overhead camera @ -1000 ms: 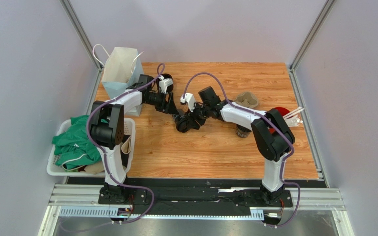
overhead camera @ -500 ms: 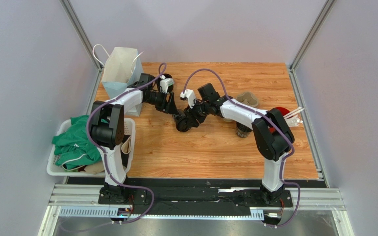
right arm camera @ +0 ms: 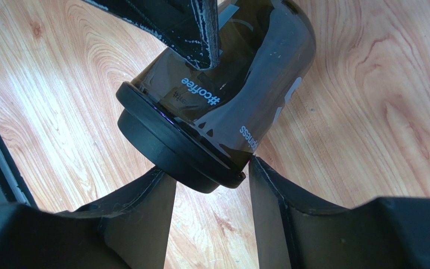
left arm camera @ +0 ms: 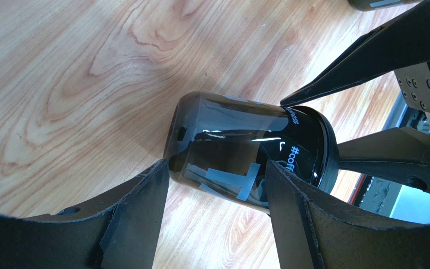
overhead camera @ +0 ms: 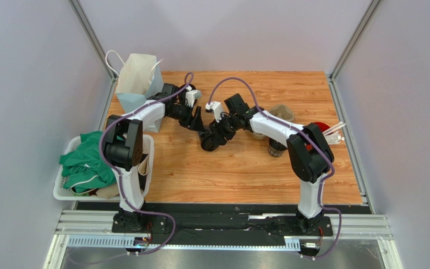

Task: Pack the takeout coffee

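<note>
The takeout coffee is a small black cup with a black lid, held tilted just above the middle of the wooden table. My right gripper is part open at its lid end, one finger on each side of the rim. From the opposite side my left gripper stands open, its fingers straddling the cup's body near the base. The two grippers meet at the cup in the top view, the left gripper on the left and the right gripper on the right.
A white paper bag stands open at the back left corner. The cardboard cup tray lies at the back right, with a dark cup and a red cup with straws near it. A white basket of green cloth sits at the left.
The left wrist has shifted very slightly to the right at the cup. The right gripper has edged slightly back, and the cup has hardly moved. Both jaws stand as before.
</note>
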Robot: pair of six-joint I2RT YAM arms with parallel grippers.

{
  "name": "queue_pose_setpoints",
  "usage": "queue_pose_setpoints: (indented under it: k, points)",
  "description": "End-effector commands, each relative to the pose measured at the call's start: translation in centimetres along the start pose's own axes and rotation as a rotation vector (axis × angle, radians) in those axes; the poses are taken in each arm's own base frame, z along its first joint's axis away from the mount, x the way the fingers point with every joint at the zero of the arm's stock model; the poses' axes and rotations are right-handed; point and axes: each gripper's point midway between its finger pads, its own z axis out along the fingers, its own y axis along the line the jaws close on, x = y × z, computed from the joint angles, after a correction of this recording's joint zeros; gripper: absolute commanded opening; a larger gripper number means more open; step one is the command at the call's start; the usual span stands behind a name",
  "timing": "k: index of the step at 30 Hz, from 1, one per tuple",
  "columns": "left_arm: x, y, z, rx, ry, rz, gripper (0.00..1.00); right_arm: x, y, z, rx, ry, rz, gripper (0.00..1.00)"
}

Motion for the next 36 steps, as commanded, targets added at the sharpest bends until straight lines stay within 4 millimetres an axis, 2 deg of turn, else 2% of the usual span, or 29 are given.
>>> queue_pose_setpoints:
  k: [1,9,16,24,36]
  points:
    - [3.9,-1.6,2.4,0.046,0.147,-0.029,0.72,-8.4,-1.2,-1.9,0.060,-0.235,-0.071,0.53]
    - [3.9,-1.7,2.4,0.046,0.148,-0.024,0.72,-9.5,-1.4,-3.3,0.082,-0.260,-0.073,0.53]
    - [4.1,-1.4,2.2,0.023,0.157,-0.022,0.72,-9.8,-1.4,-3.6,0.086,-0.262,-0.071,0.54]
    - [4.4,-0.7,2.1,-0.017,0.173,-0.026,0.72,-11.2,-1.5,-4.3,0.096,-0.276,-0.071,0.55]
    - [3.9,-0.5,2.2,-0.028,0.163,-0.025,0.72,-11.3,-2.3,-3.3,0.101,-0.255,-0.057,0.56]
